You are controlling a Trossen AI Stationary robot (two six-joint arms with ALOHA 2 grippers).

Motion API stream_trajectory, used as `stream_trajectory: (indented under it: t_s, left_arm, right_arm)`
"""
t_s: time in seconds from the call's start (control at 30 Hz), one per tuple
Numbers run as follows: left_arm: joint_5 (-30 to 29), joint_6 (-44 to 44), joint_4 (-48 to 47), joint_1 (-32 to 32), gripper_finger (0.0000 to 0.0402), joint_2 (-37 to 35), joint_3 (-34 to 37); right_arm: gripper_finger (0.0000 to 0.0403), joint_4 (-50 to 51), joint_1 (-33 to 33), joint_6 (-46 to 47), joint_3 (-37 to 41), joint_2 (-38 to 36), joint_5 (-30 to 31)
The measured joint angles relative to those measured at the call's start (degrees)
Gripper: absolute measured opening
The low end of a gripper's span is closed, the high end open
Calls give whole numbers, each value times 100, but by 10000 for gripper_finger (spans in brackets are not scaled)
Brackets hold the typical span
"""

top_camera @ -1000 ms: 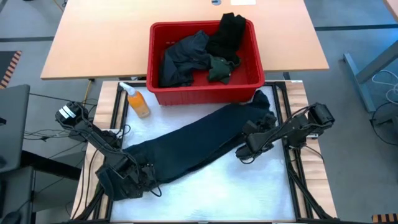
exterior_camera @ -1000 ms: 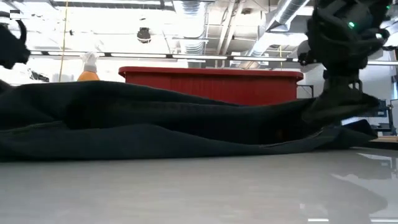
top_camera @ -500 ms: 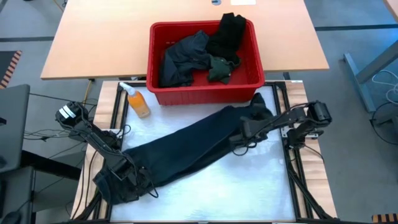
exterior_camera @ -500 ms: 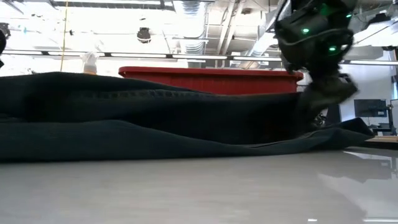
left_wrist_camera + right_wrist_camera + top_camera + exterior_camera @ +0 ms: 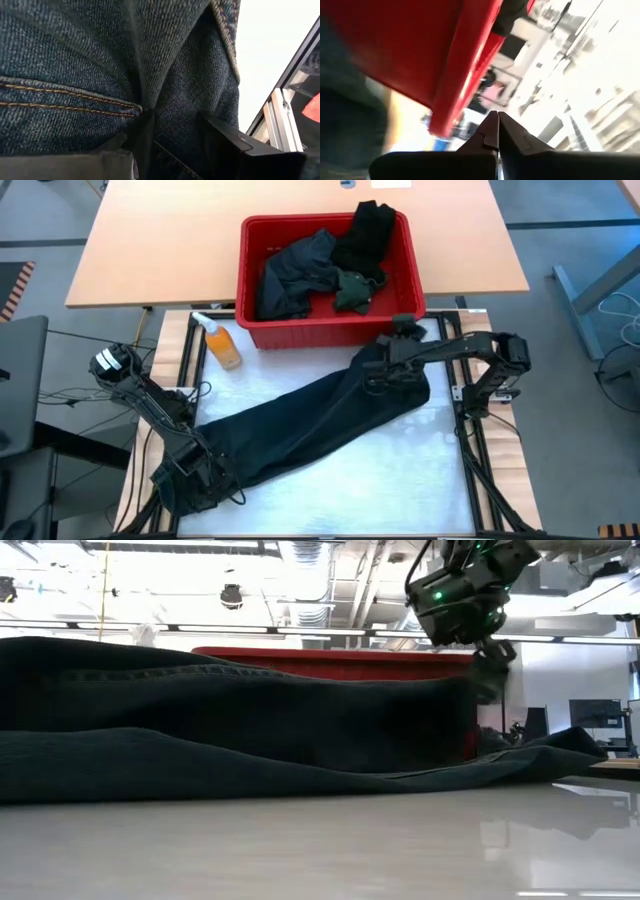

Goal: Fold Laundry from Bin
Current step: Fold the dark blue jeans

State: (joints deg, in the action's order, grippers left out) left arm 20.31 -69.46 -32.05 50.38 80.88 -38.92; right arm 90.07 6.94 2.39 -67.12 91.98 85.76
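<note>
Jeans (image 5: pixel 300 425) spread diagonally across the table (image 5: pixel 400 480); one red bin (image 5: pixel 330 320) behind holds three more dark garments.
Left wrist and high views show the left gripper (image 5: pixel 175 135) resting part open on denim at the near-left corner. Right gripper (image 5: pixel 496 131), fingers pressed together, holds nothing visible by the bin's front wall; low view hides the bin's contents.

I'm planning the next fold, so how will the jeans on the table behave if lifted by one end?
The jeans will probably droop rather than hold shape: they already lie in soft creases across the white table. The stitched denim looks thick, so likely heavy for cloth. The left gripper rests part open on one end; the rest would likely drag along the table.
</note>
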Motion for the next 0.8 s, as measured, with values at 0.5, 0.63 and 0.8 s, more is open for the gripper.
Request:
stream_trajectory:
  t_s: [0.5, 0.63, 0.8]
  left_arm:
    - [-330, -395, 185, 301, 141, 0, 0]
    - [-470, -283, 181, 307, 141, 0, 0]
    - [-480, -259, 181, 305, 141, 0, 0]
  right_arm:
    - [21, -889, -764, 3088, -146, -1656, -4219]
    - [29, -1402, -1308, 3229, 261, -2360, -5131]
    - [68, -1337, -1670, 1530, 480, -2685, -5115]
